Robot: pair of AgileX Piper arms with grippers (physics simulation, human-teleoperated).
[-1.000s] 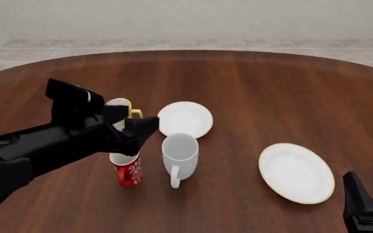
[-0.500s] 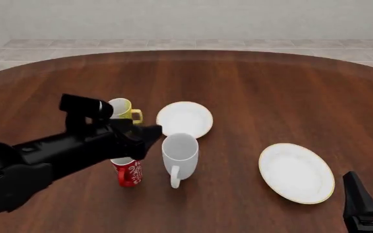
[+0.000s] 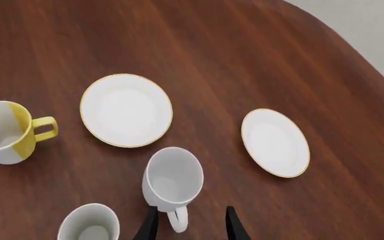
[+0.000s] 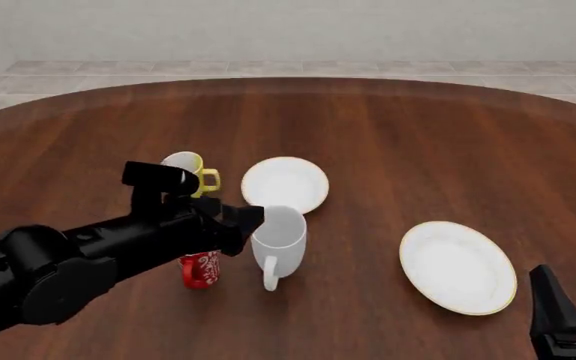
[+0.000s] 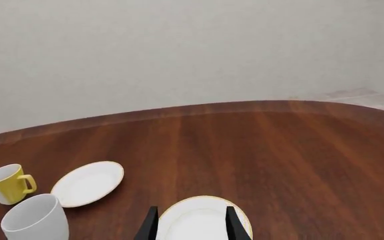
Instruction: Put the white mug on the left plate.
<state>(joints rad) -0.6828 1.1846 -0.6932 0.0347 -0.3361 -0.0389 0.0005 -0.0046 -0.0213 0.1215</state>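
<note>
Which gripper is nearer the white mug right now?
Left. The left gripper is right beside the white mug, open, with the mug's handle between its fingertips in the wrist view. The right gripper sits far off, beyond the gold-rimmed plate.

the left arm is a glossy black, rounded casing of thick jointed segments, topped by a boxy black block near its wrist. its left claw ends in two slim, tapered black fingers. the right claw shows matching plain black fingers, unmarked.
</note>
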